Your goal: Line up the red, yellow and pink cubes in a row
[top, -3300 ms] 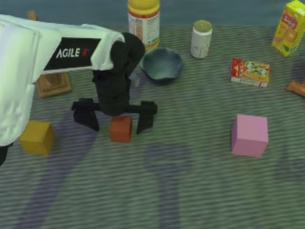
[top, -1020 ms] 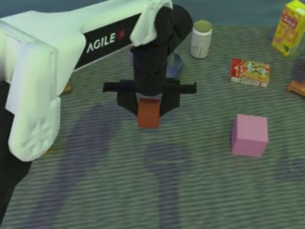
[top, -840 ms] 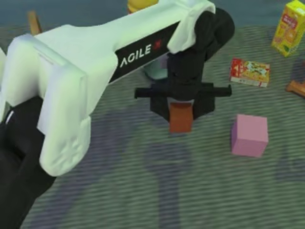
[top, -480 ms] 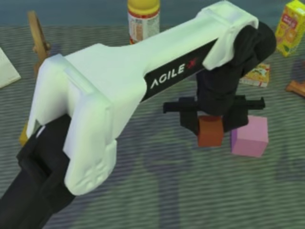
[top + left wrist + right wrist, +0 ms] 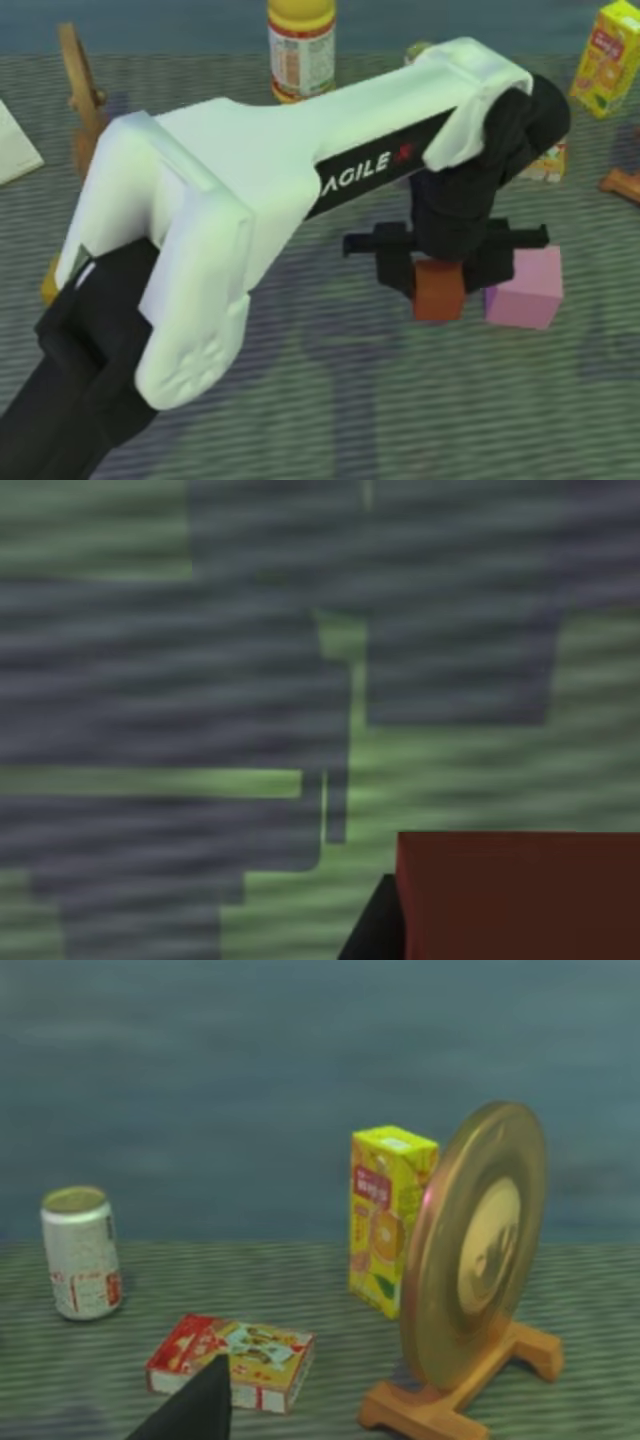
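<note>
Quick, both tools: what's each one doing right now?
Left tool: shut on the red cube, beside the pink cube.
Right tool: not seen in the top view; holding nothing.

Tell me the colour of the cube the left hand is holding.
Orange-red; the cube in the left hand shows best in the top view.

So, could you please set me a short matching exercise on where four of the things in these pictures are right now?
Things:
1. red cube
2. pink cube
3. juice carton
4. orange bottle

Places:
A. far right corner of the table
B. held between the fingers of the left gripper
C. at the table's far edge, left of the middle
D. on the table just right of the held cube

Pairs: 1-B, 2-D, 3-A, 4-C
</note>
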You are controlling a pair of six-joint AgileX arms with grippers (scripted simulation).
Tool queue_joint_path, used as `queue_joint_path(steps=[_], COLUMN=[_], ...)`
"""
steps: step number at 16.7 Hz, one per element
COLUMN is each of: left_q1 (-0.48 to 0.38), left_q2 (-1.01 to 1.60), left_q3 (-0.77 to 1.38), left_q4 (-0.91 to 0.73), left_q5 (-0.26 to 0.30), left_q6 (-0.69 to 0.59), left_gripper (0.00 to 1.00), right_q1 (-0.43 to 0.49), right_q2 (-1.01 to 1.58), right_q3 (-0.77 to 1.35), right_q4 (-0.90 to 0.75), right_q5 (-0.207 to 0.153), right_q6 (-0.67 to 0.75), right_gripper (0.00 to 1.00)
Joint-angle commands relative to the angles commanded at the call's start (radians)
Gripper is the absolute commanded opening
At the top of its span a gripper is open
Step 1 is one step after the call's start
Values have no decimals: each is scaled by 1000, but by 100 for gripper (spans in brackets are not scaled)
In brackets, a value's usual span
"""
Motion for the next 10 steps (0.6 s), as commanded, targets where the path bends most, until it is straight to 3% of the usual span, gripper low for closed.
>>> queue_joint_path(steps=[4,9,10], left_q1=[-4,-6,-6], left_q2=[10,12,12], left_q3=[-130,-142,-142], left_q4=[138,150,150], left_q5=[2,2,2], left_q6=[-2,-3,-3], left_gripper=[0,0,8], right_q1=[0,0,0], right_q2=[0,0,0], right_q3=[0,0,0], right_q4=[0,0,0], right_q5=[0,0,0], right_q6=[0,0,0], right_gripper=[100,100,100])
